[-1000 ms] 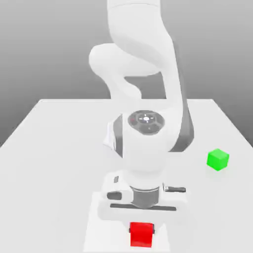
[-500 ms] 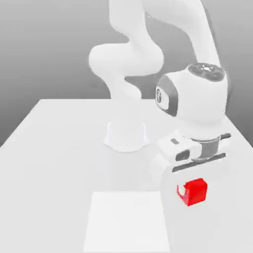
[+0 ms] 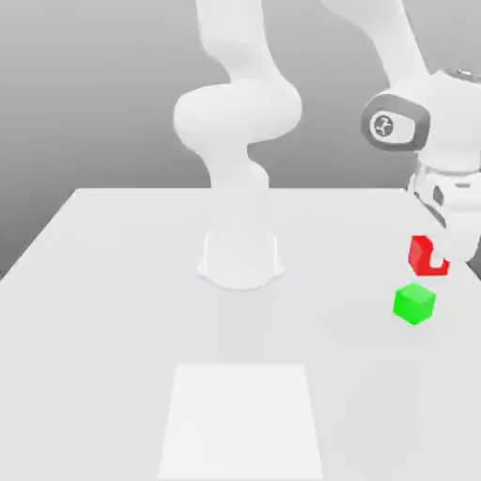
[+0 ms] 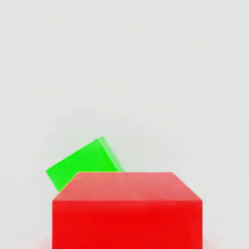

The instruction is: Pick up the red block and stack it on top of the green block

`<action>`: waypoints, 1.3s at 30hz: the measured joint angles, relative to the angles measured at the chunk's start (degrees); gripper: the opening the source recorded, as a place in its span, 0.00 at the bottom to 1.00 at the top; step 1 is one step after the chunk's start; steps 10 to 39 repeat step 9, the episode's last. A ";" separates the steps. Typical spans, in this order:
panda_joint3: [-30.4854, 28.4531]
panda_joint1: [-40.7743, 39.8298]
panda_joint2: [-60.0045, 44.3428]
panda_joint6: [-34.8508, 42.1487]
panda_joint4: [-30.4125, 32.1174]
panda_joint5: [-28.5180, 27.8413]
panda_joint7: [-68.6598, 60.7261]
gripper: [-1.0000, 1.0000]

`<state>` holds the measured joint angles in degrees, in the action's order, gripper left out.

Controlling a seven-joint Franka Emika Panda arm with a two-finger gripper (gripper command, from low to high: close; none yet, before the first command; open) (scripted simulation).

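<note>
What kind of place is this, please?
Likely a simulated robot test bench, not a real room: a bare white table, a plain grey backdrop, a red block and a green block.

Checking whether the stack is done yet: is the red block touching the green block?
Apart. In the exterior view the red block hangs at the hand, with a strip of white table showing between it and the green block below.

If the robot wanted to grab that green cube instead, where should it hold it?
Probably from straight above, pinching two opposite side faces. The green block sits flat on the table with open space around it, and its sides are smooth and parallel. The gripper holds the red block above it, so that would have to be set down first.
</note>
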<state>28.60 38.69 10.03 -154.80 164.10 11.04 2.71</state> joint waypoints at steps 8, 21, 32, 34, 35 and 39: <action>-3.64 -0.26 -13.26 -11.95 -0.14 -17.71 11.94 1.00; -3.64 -0.25 -13.26 -11.95 -0.14 -17.71 11.94 1.00; -3.64 -0.25 -13.26 -11.95 -0.14 -17.71 11.94 1.00; -3.64 -0.25 -13.26 -11.95 -0.14 -17.71 11.94 1.00; -3.64 -0.25 -13.26 -11.95 -0.14 -17.71 11.94 1.00; -3.64 -0.25 -13.26 -11.95 -0.14 -17.71 11.94 1.00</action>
